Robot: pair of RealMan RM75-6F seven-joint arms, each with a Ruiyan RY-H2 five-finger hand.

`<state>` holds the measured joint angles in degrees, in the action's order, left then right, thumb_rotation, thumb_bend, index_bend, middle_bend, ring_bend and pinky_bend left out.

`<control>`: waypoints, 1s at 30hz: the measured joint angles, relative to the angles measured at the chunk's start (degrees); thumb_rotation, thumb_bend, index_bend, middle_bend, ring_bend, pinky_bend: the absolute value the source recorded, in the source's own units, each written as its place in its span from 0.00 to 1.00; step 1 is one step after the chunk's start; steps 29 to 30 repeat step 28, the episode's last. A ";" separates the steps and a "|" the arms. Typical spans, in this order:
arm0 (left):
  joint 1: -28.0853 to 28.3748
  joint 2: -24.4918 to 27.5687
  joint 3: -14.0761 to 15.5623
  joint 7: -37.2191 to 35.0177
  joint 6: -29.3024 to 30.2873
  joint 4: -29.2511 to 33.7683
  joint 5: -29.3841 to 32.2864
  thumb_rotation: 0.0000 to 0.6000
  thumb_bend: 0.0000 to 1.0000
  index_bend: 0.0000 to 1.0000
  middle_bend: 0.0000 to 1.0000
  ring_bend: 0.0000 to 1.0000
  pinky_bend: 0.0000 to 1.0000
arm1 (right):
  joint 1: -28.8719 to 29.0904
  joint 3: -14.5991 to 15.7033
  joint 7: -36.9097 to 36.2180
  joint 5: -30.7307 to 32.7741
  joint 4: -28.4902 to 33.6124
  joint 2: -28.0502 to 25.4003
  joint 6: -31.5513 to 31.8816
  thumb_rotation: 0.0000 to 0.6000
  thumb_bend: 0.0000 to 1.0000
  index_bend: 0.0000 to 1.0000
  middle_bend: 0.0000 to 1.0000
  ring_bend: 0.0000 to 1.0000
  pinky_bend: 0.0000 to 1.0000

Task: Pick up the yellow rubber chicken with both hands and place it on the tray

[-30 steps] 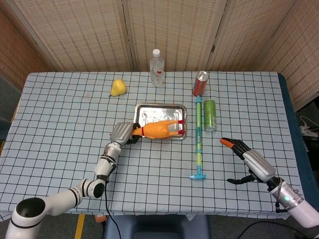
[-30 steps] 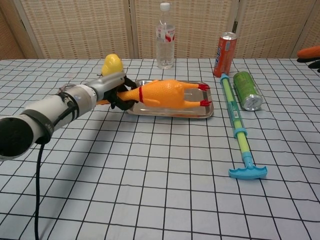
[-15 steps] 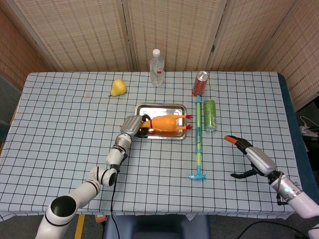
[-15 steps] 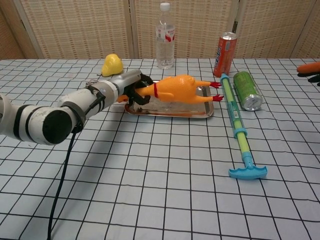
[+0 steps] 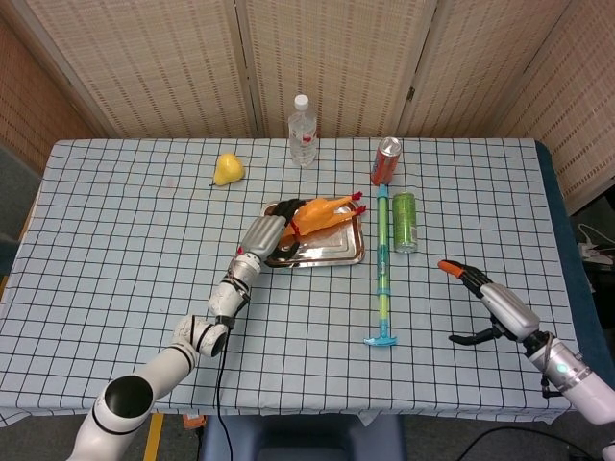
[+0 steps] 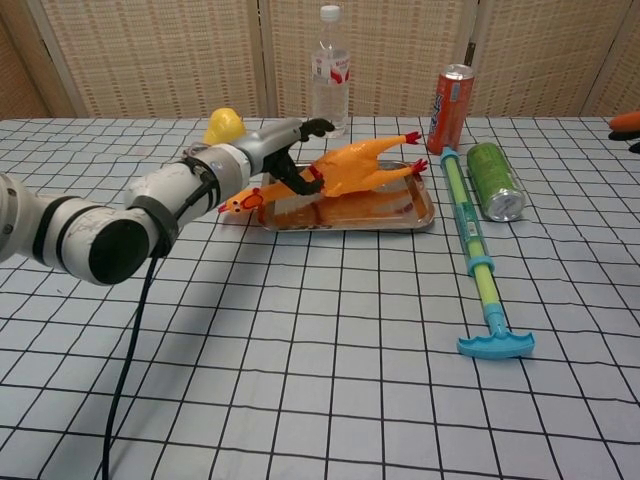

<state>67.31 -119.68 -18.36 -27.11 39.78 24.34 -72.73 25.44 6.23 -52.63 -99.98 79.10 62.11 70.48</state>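
Observation:
The yellow rubber chicken (image 5: 322,211) (image 6: 355,165) lies tilted on the steel tray (image 5: 332,253) (image 6: 340,224). Its red feet point to the back and to the right, and its head droops over the tray's left edge. My left hand (image 5: 265,233) (image 6: 270,155) is open at its neck. My right hand (image 5: 492,303) hovers far to the right above the table, fingers spread and holding nothing. In the chest view only the orange fingertip of the right hand (image 6: 626,123) shows at the right edge.
A long green and blue pump toy (image 5: 383,274) (image 6: 472,250) lies right of the tray, with a green can (image 5: 405,222) on its side beyond it. A red can (image 5: 386,160), a water bottle (image 5: 302,131) and a yellow pear (image 5: 228,169) stand behind.
My left hand has laid the chicken on the tray, feet toward the back, and opened. The right hand has drifted slightly further right and toward the back.

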 measured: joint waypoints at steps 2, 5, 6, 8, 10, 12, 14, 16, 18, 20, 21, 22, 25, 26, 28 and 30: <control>-0.77 1.17 0.30 0.56 1.56 2.65 -0.42 1.00 0.42 0.00 0.00 0.00 0.23 | -0.52 0.07 0.95 0.04 0.41 -0.23 0.85 1.00 0.05 0.00 0.00 0.00 0.00; -2.67 3.89 1.13 2.13 4.77 8.43 -1.38 1.00 0.42 0.00 0.00 0.00 0.20 | -1.68 0.08 3.52 0.29 1.13 -0.43 2.46 1.00 0.05 0.00 0.00 0.00 0.00; -3.48 5.04 1.51 2.85 5.85 10.76 -1.72 1.00 0.42 0.00 0.00 0.00 0.19 | -2.14 0.06 4.65 0.43 1.39 -0.47 3.03 1.00 0.05 0.00 0.00 0.00 0.00; -5.85 8.43 2.63 5.07 8.45 17.43 -2.44 1.00 0.41 0.00 0.00 0.00 0.17 | -3.37 0.04 8.05 0.83 2.09 -0.60 4.32 1.00 0.05 0.00 0.00 0.00 0.00; -8.31 12.01 3.81 7.41 10.71 24.37 -2.90 1.00 0.42 0.00 0.00 0.00 0.15 | -4.54 0.00 11.94 1.34 2.91 -0.76 5.37 1.00 0.05 0.00 0.00 0.00 0.00; -11.73 17.04 5.57 10.48 13.41 33.61 -3.21 1.00 0.41 0.00 0.00 0.00 0.14 | -6.09 -0.09 17.64 2.13 4.12 -0.89 6.66 1.00 0.05 0.00 0.00 0.00 0.00; -15.83 23.07 7.89 13.53 16.48 43.62 -3.49 1.00 0.41 0.00 0.00 0.00 0.12 | -7.82 -0.20 24.52 3.09 5.55 -0.92 8.04 1.00 0.05 0.00 0.00 0.00 0.00; -20.24 29.13 10.51 16.04 19.89 52.13 -3.98 1.00 0.41 0.00 0.00 0.00 0.10 | -9.46 -0.33 31.21 4.03 6.84 -0.77 9.42 1.00 0.05 0.00 0.00 0.00 0.00; -26.66 36.62 14.38 18.64 25.21 60.58 -5.15 1.00 0.42 0.00 0.00 0.00 0.10 | -11.64 -0.58 39.56 5.09 8.17 -0.20 11.51 1.00 0.05 0.00 0.00 0.00 0.00; -33.70 42.76 18.59 20.80 31.58 66.32 -6.76 1.00 0.42 0.00 0.00 0.00 0.09 | -14.17 -0.80 47.83 5.95 9.08 0.87 14.24 1.00 0.05 0.00 0.00 0.00 0.00; -36.74 44.59 20.31 21.63 34.42 67.92 -7.41 1.00 0.42 0.00 0.00 0.00 0.09 | -15.31 -0.85 51.15 6.19 9.35 1.44 15.53 1.00 0.05 0.00 0.00 0.00 0.00; -39.72 45.94 21.91 22.45 37.26 69.01 -8.02 1.00 0.42 0.00 0.00 0.00 0.09 | -16.46 -0.86 54.25 6.30 9.58 2.01 16.83 1.00 0.05 0.00 0.00 0.00 0.00; -48.68 48.02 25.84 25.42 46.06 69.07 -9.40 1.00 0.42 0.00 0.00 0.00 0.08 | -20.37 -0.77 61.78 5.99 10.30 3.76 21.73 1.00 0.05 0.00 0.00 0.00 0.00; -51.34 48.41 26.71 27.02 48.70 68.11 -9.70 1.00 0.42 0.00 0.00 0.00 0.08 | -21.47 -0.69 63.22 5.77 10.60 4.08 23.31 1.00 0.05 0.00 0.00 0.00 0.00; -53.69 49.05 27.63 29.34 51.03 66.70 -10.52 1.00 0.42 0.00 0.00 0.00 0.08 | -22.24 -0.57 63.69 5.53 11.07 4.24 24.33 1.00 0.05 0.00 0.00 0.00 0.00; -53.69 49.05 27.63 29.34 51.03 66.70 -10.52 1.00 0.42 0.00 0.00 0.00 0.08 | -22.24 -0.57 63.69 5.53 11.07 4.24 24.33 1.00 0.05 0.00 0.00 0.00 0.00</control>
